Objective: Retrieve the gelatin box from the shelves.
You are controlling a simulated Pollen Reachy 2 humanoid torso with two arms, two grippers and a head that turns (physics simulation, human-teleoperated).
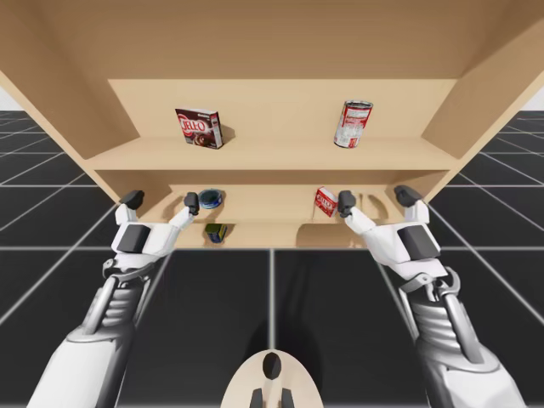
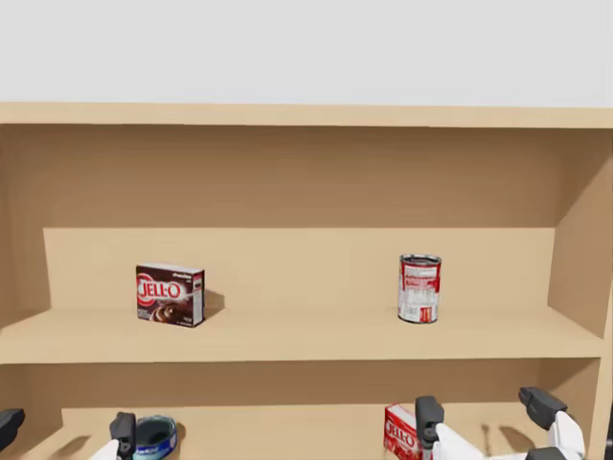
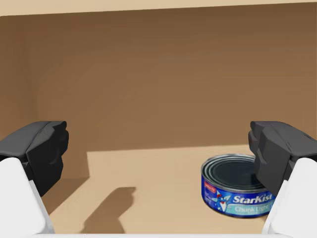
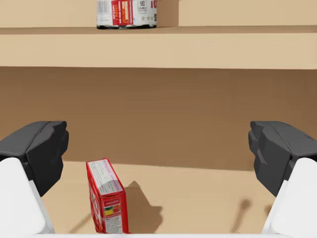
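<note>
When we look from above, the shelves [image 1: 272,157] carry a dark box [image 1: 199,127] and a tall can [image 1: 353,124] on the upper board, well apart. On the lower board a blue can [image 1: 209,199] stands just beside our left gripper [image 1: 161,201]. The red box [image 1: 325,201] stands just beside our right gripper [image 1: 376,198]. Both grippers are spread wide at the front of the lower board and hold nothing.

From the head, the dark box sits upright at the left of the upper board and the tall can at the right. Below them are the blue can and the red box, each near one dark fingertip.

Along the left wrist, the fingers [image 3: 39,148] stand far apart. The blue can lies flat ahead, partly hidden behind one finger.

Along the right wrist, the fingers [image 4: 37,148] are also far apart. The red box stands upright ahead between them, nearer to one finger and touching neither. The tall can is on the board above.
</note>
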